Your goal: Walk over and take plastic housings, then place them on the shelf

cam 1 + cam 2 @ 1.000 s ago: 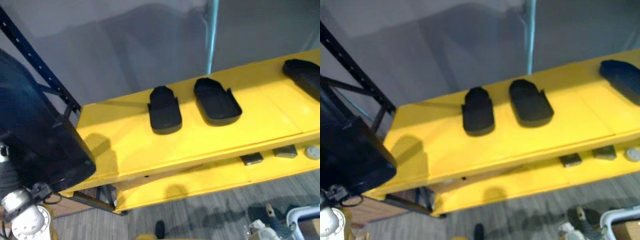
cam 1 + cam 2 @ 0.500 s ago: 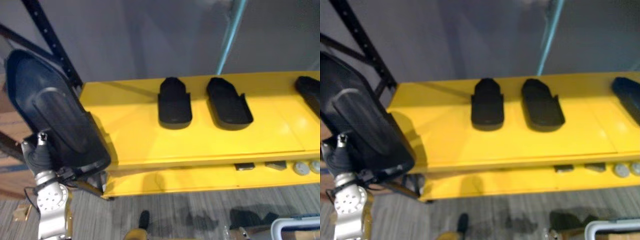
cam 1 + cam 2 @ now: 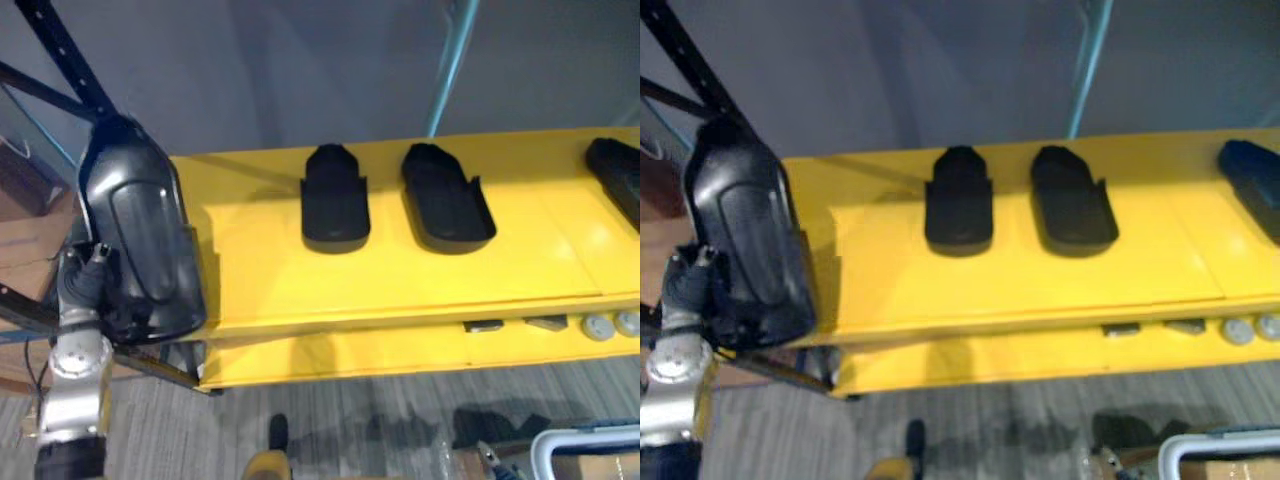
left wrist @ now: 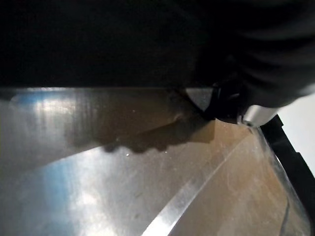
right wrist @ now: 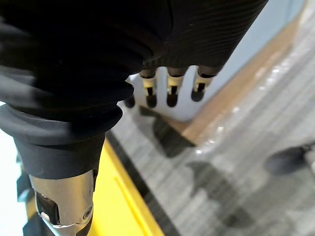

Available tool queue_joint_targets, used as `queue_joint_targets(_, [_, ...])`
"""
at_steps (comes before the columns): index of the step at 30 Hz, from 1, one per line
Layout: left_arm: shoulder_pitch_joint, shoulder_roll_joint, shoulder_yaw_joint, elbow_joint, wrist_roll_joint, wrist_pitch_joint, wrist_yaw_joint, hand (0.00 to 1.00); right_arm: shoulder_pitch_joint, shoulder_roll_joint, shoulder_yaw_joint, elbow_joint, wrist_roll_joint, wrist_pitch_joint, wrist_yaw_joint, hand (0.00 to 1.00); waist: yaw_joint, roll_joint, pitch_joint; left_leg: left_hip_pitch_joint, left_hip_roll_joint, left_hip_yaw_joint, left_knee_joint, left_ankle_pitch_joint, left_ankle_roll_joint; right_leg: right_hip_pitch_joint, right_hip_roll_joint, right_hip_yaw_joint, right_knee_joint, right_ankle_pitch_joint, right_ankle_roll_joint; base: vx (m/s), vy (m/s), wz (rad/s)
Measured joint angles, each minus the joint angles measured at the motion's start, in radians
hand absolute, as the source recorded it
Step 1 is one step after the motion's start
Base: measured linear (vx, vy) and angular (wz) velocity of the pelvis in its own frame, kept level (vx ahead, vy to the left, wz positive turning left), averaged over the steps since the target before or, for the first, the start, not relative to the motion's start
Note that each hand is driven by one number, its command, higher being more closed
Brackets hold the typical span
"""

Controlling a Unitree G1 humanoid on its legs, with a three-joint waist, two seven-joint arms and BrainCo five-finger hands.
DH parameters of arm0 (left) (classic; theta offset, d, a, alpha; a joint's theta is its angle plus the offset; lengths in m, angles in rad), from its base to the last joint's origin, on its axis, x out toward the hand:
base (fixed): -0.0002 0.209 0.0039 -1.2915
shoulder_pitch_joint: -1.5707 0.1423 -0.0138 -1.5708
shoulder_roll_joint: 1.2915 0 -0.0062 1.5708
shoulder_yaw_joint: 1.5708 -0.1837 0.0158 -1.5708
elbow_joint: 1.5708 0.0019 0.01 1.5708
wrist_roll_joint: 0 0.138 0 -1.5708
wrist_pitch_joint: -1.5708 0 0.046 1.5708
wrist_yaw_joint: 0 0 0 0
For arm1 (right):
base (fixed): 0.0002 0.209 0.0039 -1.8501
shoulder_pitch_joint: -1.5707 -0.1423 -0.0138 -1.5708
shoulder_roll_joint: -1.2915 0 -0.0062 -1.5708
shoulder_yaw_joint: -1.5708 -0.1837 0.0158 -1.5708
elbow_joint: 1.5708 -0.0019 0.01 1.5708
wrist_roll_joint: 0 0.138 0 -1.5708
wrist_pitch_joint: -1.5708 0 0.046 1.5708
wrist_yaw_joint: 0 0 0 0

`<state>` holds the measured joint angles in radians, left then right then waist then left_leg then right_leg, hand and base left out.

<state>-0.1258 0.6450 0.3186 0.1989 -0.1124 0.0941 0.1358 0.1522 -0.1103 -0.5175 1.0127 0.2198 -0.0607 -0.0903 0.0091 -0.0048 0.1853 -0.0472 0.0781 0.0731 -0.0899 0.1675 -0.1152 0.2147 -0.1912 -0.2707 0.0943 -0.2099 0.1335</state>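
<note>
— As far as I can make out from here, the left hand has the big housing up at the left end of the shelf, standing nearly on end.
— Clamped on it?
— Yes. Its dark fingers are on the housing, by the lower left edge. Whether the housing touches the board, I can't tell.
— What's on the top board?
— Left housing and middle housing lie side by side, a gap between them, towards the far edge. The middle one is hollow side up. Right housing lies well apart, at the right end.
— And the other hand?
— Right hand hangs low over the grey floor, fingers loose and straight, nothing in them.
— Anything on the lower board?
— Small bits near its front edge, to the right: two dark blocks, then two pale round pieces just beside each other.
</note>
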Motion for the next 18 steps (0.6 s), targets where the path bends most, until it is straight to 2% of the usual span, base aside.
queue_joint_targets(2, [-0.076, 0.082, -0.037, 0.116, -0.007, 0.032, -0.047, 1.00, 0.004, 0.000, -0.001, 0.016, -0.003, 0.019, 0.010, 0.00, -0.003, 0.004, 0.001, 0.014, 0.008, 0.025, 0.000, -0.006, -0.004, 0.000, 0.003, 0.021, -0.003, 0.000, 0.000, 0.00, -0.012, -0.25])
queue_joint_targets(4, [-0.140, 0.134, -0.071, 0.203, -0.008, 0.049, -0.081, 1.00, 0.011, -0.001, -0.002, 0.019, -0.006, 0.029, 0.020, 0.00, -0.011, 0.009, 0.002, 0.016, 0.009, 0.033, 0.000, -0.013, -0.001, 0.000, 0.003, 0.027, -0.009, 0.000, 0.000, -0.01, 0.004, -0.16])
queue_joint_targets(8, [-0.269, 0.222, -0.149, 0.346, -0.012, 0.061, -0.152, 1.00, 0.036, 0.000, -0.011, 0.029, -0.007, 0.040, 0.036, 0.00, -0.026, 0.013, 0.004, 0.014, 0.007, 0.048, 0.000, -0.024, -0.002, -0.007, -0.001, 0.042, -0.021, 0.006, -0.009, 0.02, 0.013, -0.11])
queue_joint_targets(13, [-0.365, 0.295, -0.226, 0.456, -0.029, 0.096, -0.227, 1.00, 0.039, -0.001, -0.031, 0.029, -0.008, 0.040, 0.051, 0.00, -0.045, 0.013, 0.005, 0.015, 0.008, 0.069, 0.001, -0.032, -0.007, -0.021, -0.001, 0.066, -0.021, 0.017, -0.026, 0.06, -0.003, -0.10])
queue_joint_targets(18, [-0.439, 0.303, -0.265, 0.558, -0.025, 0.166, -0.292, 1.00, 0.035, -0.001, -0.031, 0.038, -0.009, 0.040, 0.058, 0.00, -0.056, 0.015, 0.005, 0.030, 0.013, 0.101, 0.006, -0.031, -0.007, -0.032, 0.001, 0.098, -0.004, 0.036, -0.046, 0.07, -0.010, -0.13])
